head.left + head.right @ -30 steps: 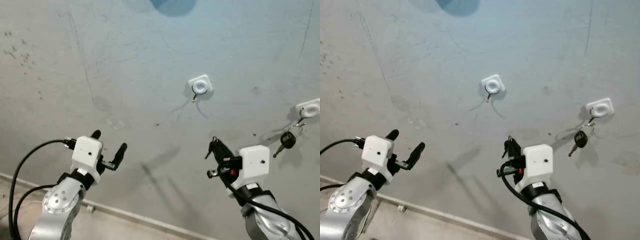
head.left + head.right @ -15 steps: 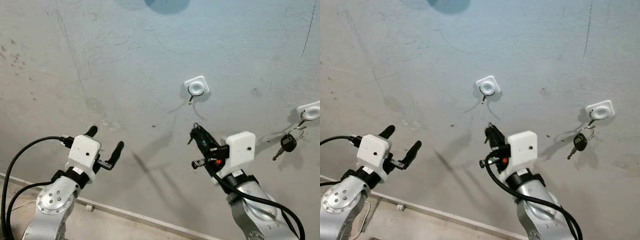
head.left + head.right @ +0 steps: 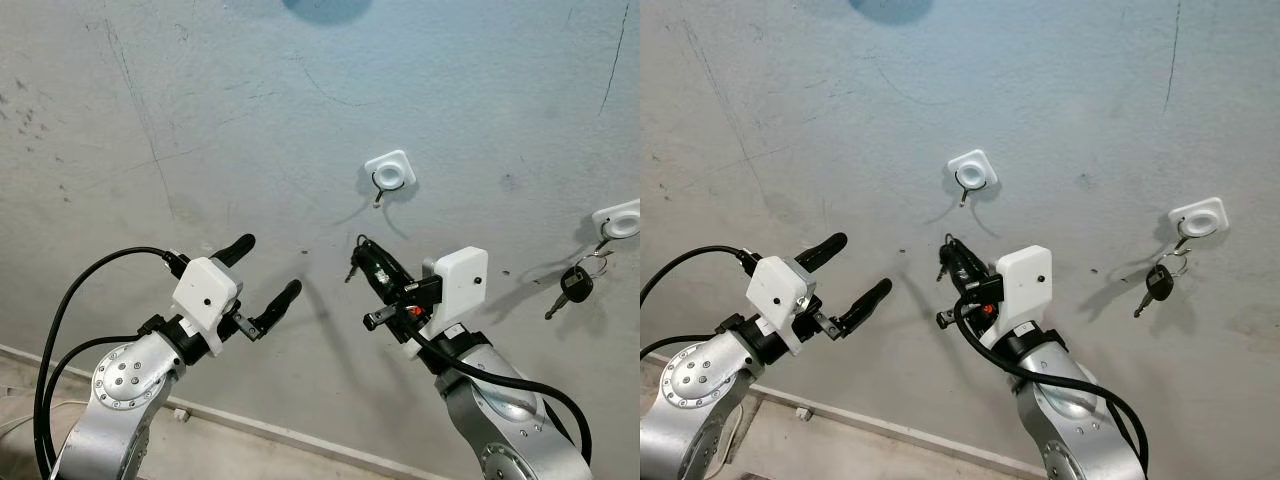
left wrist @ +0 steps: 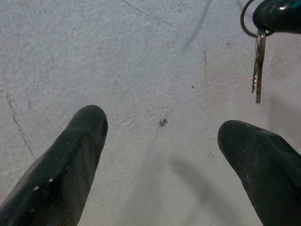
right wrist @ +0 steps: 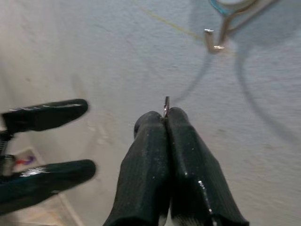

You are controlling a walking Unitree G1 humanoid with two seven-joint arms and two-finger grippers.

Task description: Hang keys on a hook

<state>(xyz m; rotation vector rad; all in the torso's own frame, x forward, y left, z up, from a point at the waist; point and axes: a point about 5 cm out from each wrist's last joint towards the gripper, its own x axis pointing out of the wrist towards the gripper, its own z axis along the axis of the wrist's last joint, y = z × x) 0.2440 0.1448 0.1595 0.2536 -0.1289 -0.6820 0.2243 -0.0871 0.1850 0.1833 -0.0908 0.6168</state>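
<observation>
Head stereo pair faces the wall (image 3: 200, 120); wrist cameras view it closely.

2 hooks sit on the wall (image 3: 200, 120): the middle hook (image 3: 389, 174) at centre, the right-hand hook (image 3: 617, 220) far to the right and slightly lower, with a car key (image 3: 572, 285) hanging from it. The right gripper (image 3: 356, 252) lies just below and left of the middle hook, apart from it, a key (image 4: 257, 66) dangling from its jaws. The left gripper (image 3: 270, 272) is to its left, lower. A skirting strip (image 3: 270, 432) runs along the wall's foot.
</observation>
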